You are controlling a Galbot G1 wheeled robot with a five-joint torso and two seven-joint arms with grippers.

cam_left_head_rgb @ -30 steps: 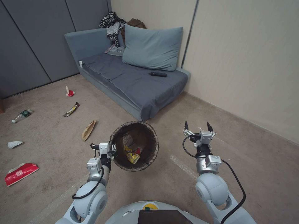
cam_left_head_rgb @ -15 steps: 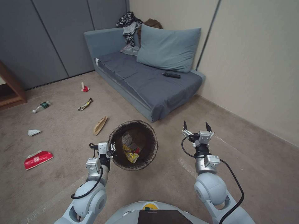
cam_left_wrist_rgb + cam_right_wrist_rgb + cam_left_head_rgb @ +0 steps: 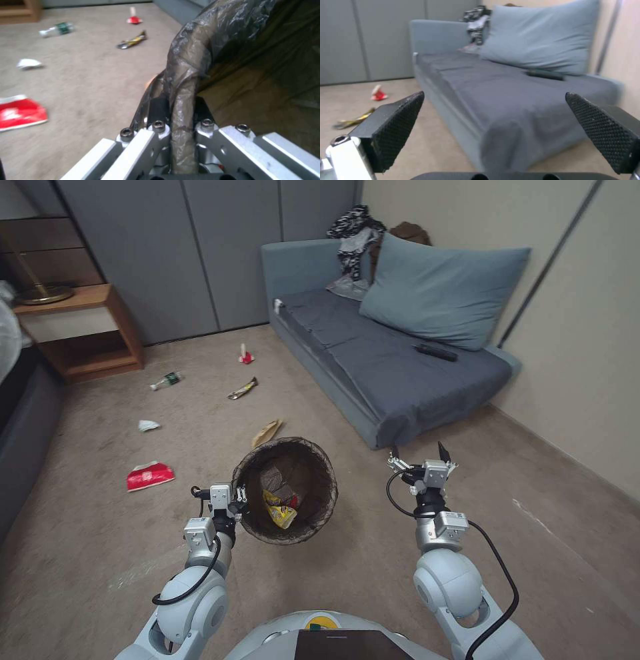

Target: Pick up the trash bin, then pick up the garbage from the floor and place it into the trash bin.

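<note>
My left gripper (image 3: 241, 499) is shut on the left rim of the trash bin (image 3: 313, 473), holding it above the floor (image 3: 100, 527); the left wrist view shows the fingers (image 3: 156, 108) pinching the dark bag over the rim (image 3: 186, 75). A yellow wrapper (image 3: 281, 513) lies inside the bin. My right gripper (image 3: 419, 452) (image 3: 494, 95) hangs open and empty to the bin's right. Garbage lies on the carpet ahead and to the left: a red carton (image 3: 150, 475), a tissue (image 3: 148, 425), a bottle (image 3: 165, 380), a wrapper (image 3: 243, 389), a brown paper bag (image 3: 267, 433) and a red scrap (image 3: 246, 357).
A blue-grey sofa (image 3: 400, 373) with a pillow (image 3: 443, 290) and a black remote (image 3: 435, 353) stands ahead on the right. A wooden nightstand (image 3: 83, 330) sits at the back left, with a dark bed edge (image 3: 23, 433) along the left. A beige wall (image 3: 587, 347) runs on the right.
The camera has swung to the left, so the sofa and litter sit further right in the picture and the nightstand has come into view. Both arms hold the same pose.
</note>
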